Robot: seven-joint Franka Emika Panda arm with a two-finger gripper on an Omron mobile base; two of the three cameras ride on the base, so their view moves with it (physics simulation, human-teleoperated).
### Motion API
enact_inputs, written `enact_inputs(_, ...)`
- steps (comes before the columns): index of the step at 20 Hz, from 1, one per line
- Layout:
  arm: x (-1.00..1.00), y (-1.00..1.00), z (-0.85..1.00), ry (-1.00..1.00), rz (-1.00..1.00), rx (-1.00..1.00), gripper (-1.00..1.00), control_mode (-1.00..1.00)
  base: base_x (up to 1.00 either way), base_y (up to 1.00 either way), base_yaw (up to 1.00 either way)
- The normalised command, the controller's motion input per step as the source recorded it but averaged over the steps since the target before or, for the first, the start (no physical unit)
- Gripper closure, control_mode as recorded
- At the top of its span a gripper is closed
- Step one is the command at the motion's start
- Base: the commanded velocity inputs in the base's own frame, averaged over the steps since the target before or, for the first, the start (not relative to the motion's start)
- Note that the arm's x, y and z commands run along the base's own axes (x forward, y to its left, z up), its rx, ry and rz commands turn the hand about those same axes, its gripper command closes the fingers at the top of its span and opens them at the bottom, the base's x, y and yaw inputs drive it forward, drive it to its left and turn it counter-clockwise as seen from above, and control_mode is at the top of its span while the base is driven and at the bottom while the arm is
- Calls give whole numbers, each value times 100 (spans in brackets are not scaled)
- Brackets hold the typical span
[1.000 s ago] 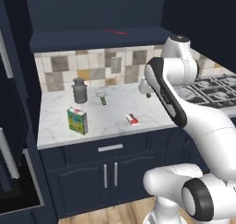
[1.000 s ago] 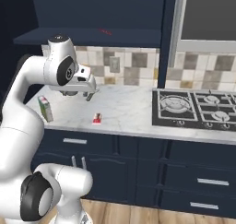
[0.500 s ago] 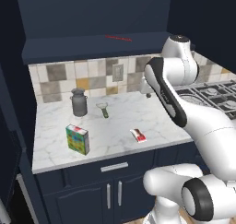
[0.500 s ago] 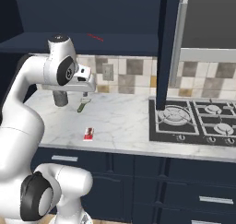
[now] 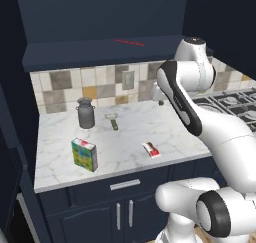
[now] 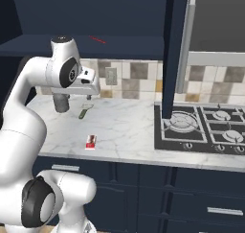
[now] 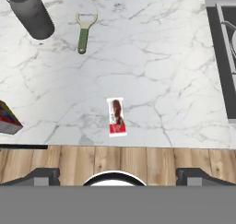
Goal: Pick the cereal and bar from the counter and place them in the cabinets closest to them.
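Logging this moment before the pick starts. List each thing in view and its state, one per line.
cereal: upright on the counter, untouched.
bar: lying flat near the counter's front edge, not held.
jug: upright by the tiled wall.
peeler: lying flat beside the jug.
tool: above the counter, holding nothing; open.

Base driven forward, closer to counter (image 5: 130, 137); objects unmoved; arm pose roughly same.

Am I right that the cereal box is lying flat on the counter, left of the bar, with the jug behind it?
Not quite: the cereal box stands upright, as the left base view shows. The rest holds: it is on the counter, left of the bar, with the jug behind it.
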Motion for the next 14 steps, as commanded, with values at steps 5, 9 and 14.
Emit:
enact_inputs(5,0,0,0,0,0,0,-100,-100,0,0,0)
enact_inputs(9,2,0,-5,0,0,0,-100,-100,0,0,0)
enact_inputs(14,5,3,-27,2,1,1,-100,-100,0,0,0)
